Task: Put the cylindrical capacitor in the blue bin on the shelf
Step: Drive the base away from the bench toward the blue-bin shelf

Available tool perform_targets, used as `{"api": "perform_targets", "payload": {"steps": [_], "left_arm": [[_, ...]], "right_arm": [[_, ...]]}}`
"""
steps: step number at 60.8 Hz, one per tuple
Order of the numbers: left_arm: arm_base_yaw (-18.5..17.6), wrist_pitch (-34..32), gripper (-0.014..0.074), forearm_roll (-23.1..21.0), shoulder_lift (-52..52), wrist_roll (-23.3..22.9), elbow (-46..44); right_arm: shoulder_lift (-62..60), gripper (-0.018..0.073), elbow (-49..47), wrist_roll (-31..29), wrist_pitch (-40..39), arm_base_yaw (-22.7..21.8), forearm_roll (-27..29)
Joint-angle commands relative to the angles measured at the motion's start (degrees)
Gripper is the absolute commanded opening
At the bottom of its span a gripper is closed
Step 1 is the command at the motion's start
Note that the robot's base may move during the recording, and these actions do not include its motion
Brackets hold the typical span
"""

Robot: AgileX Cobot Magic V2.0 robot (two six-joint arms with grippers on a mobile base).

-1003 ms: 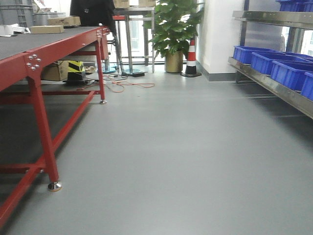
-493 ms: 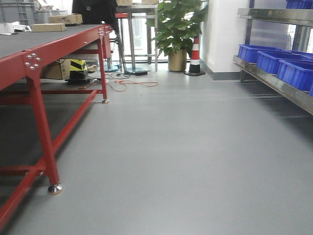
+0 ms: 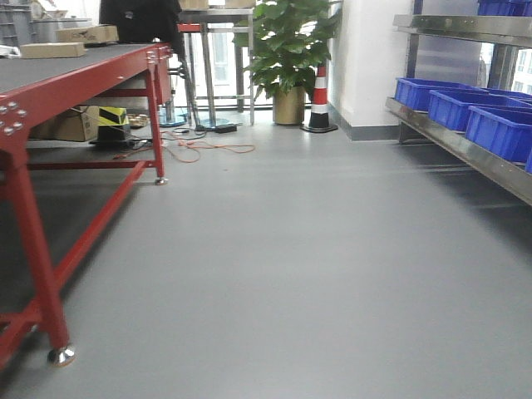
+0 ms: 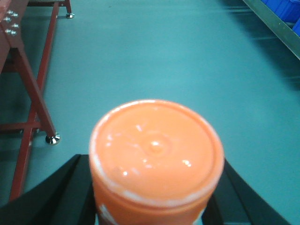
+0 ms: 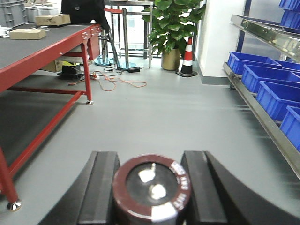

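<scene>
In the right wrist view my right gripper (image 5: pixel 150 158) is shut on the cylindrical capacitor (image 5: pixel 152 190), a squat dark brown cylinder with a shiny top, held above the grey floor. In the left wrist view my left gripper (image 4: pixel 152 161) is shut on an orange round-topped container (image 4: pixel 154 150) that fills the space between its black fingers (image 4: pixel 70 187). The stainless-steel shelf (image 3: pixel 465 150) runs along the right side, with blue bins (image 3: pixel 499 129) on its lower level. It also shows in the right wrist view (image 5: pixel 262 119) with blue bins (image 5: pixel 274 96). Neither gripper shows in the front view.
A red-framed table (image 3: pixel 75 83) stands on the left with cardboard boxes (image 3: pixel 83 35) on top; its foot (image 3: pixel 60 356) is near. Orange cables (image 3: pixel 199 150) lie on the floor. A potted plant (image 3: pixel 287 58) and a traffic cone (image 3: pixel 318 100) stand at the far wall.
The front view has shifted: the red table's near leg slid left and lower in the frame, and the plant and cone moved slightly left. The shelf stays on the right.
</scene>
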Motion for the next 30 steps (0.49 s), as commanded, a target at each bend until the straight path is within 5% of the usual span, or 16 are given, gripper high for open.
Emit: {"api": "perform_targets", "payload": {"steps": [1,30], "left_arm": [[-0.3,-0.9,-0.0111,-0.1,-0.3,0.1,0.0],[-0.3,-0.9,-0.0111,-0.1,-0.3,0.1,0.0]], "right_arm": [[-0.1,-0.0162,-0.5,-0.2,-1.2,0.1,0.0],[-0.1,-0.0162,-0.5,-0.2,-1.2,0.1,0.0]]}}
